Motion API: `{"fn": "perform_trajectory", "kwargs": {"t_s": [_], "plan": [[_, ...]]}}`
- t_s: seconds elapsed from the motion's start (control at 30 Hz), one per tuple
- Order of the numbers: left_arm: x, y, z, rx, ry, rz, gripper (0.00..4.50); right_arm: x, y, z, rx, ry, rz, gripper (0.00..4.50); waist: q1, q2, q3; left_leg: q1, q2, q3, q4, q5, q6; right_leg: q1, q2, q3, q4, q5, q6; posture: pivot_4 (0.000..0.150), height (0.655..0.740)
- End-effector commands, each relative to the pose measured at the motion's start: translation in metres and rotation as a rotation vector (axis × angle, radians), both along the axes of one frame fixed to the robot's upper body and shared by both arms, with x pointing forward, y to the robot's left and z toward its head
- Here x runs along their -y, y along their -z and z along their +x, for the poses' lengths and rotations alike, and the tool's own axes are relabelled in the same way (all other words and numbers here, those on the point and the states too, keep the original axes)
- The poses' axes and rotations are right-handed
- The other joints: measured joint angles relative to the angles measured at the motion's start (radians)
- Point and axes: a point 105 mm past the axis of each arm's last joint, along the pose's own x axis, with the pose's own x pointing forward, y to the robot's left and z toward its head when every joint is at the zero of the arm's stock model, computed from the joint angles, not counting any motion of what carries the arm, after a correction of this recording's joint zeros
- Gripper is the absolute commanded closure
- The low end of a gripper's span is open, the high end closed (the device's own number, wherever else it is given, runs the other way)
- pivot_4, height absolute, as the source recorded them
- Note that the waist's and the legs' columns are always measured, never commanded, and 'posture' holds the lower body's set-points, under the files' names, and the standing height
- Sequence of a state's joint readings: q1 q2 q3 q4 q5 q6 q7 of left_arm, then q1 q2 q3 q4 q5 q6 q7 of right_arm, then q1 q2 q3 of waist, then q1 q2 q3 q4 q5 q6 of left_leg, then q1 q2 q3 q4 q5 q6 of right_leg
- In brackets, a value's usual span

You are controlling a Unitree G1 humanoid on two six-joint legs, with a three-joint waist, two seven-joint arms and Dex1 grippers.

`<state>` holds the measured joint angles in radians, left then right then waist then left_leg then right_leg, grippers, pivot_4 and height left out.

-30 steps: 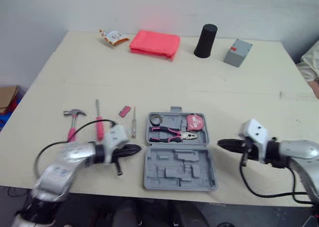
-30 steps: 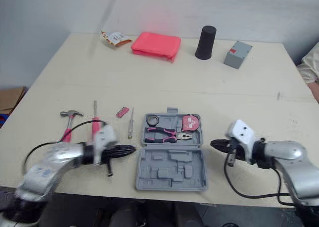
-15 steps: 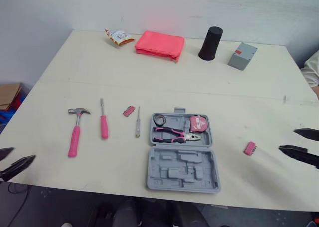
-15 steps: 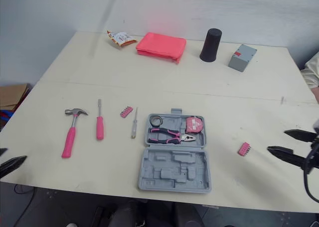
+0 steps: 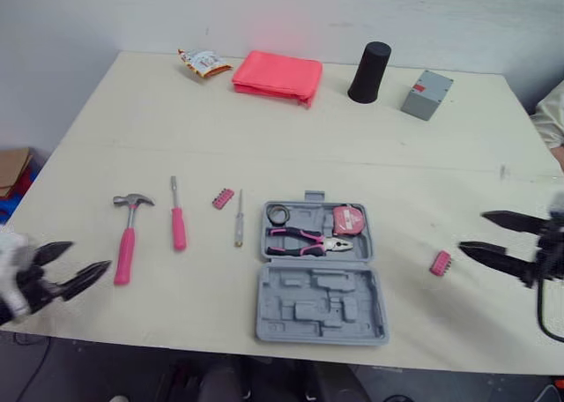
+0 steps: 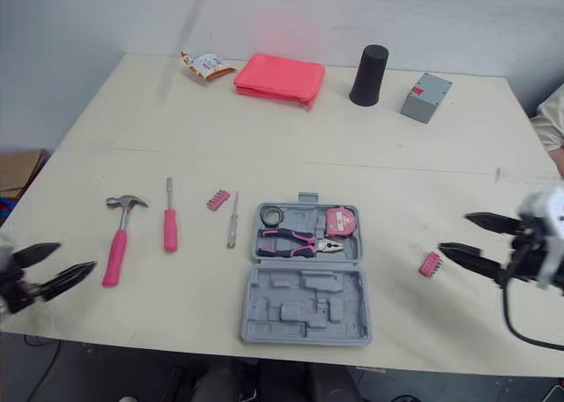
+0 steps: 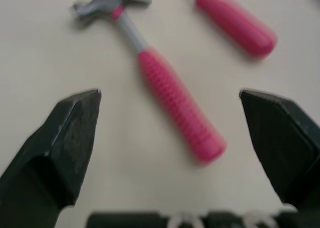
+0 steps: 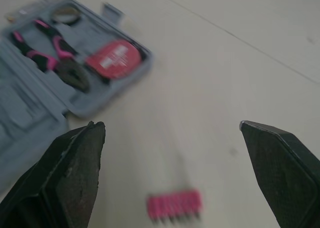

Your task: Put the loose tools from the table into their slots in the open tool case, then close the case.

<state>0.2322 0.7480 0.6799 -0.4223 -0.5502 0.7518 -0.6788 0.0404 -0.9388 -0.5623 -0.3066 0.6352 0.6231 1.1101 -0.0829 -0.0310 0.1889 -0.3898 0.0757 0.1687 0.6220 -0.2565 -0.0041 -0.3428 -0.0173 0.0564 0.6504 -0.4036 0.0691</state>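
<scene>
- Now the left gripper [image 5: 90,254], fingers wide apart, has advanced to just beside the hammer [image 5: 126,243].
- Right gripper [image 5: 471,231], fingers wide, has moved nearer the bit strip [image 5: 441,262], right of the open tool case [image 5: 322,307].

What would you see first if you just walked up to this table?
The open grey tool case in the middle of the table stands out, with pink pliers and a pink tape measure inside. A pink hammer and pink screwdriver lie to its left, a pink bit strip to its right. The left gripper and right gripper hover near the table's sides, jaws open.
</scene>
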Motion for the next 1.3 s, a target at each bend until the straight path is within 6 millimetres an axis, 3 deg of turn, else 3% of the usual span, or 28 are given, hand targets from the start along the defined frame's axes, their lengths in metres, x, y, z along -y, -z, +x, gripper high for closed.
{"fn": "perform_trajectory", "kwargs": {"t_s": [0.03,0.13,0.23,0.4,0.67,1.13,1.3], "plan": [[0.049,-0.002,0.013,-0.015,-0.023,-0.02,0.03,-0.049,-0.018,-0.011,0.054,-0.165,0.017,0.0,0.009,0.0,0.0,-0.001,0.0,-0.002,0.002,0.0,0.0,0.001,0.0,0.0,0.002,0.0,0.001,0.15,0.7348],[0.081,0.0,0.024,-0.013,-0.056,-0.05,0.03,-0.087,-0.018,-0.022,0.05,-0.311,0.03,0.0,0.013,-0.003,-0.001,-0.001,0.001,-0.006,0.009,0.0,0.0,0.003,0.003,0.0,0.005,-0.001,0.003,0.15,0.7348],[0.101,0.005,0.031,-0.054,-0.104,-0.084,0.03,-0.11,-0.019,-0.033,0.051,-0.419,0.019,0.0,0.017,-0.003,-0.001,-0.001,0.0,-0.006,0.01,0.0,0.001,0.003,0.004,0.0,0.006,0.0,0.003,0.15,0.7348],[0.137,0.016,0.045,-0.149,-0.093,-0.095,0.03,-0.133,-0.019,-0.042,0.044,-0.525,0.025,0.0,0.026,-0.004,-0.001,-0.001,0.001,-0.006,0.012,0.001,0.0,0.003,0.006,0.0,0.006,0.0,0.004,0.15,0.7348],[0.166,0.02,0.075,-0.179,-0.102,-0.124,0.03,-0.14,-0.013,-0.041,0.031,-0.529,0.029,0.0,0.031,-0.004,-0.001,-0.002,0.001,-0.006,0.013,0.002,0.0,0.003,0.006,0.001,0.006,0.0,0.004,0.15,0.7348],[0.195,0.051,0.079,-0.313,-0.011,-0.028,0.03,-0.141,-0.007,-0.039,0.039,-0.499,0.056,0.0,0.046,-0.004,-0.001,0.001,0.001,-0.006,0.012,0.003,-0.001,0.005,0.006,0.001,0.006,0.0,0.003,0.15,0.7348],[0.194,0.053,0.081,-0.322,-0.031,-0.045,2.16,-0.14,-0.007,-0.039,0.046,-0.494,0.06,0.0,0.056,-0.004,-0.001,0.0,0.001,-0.006,0.011,0.003,-0.001,0.005,0.005,0.001,0.005,0.0,0.003,0.15,0.7348]]}}
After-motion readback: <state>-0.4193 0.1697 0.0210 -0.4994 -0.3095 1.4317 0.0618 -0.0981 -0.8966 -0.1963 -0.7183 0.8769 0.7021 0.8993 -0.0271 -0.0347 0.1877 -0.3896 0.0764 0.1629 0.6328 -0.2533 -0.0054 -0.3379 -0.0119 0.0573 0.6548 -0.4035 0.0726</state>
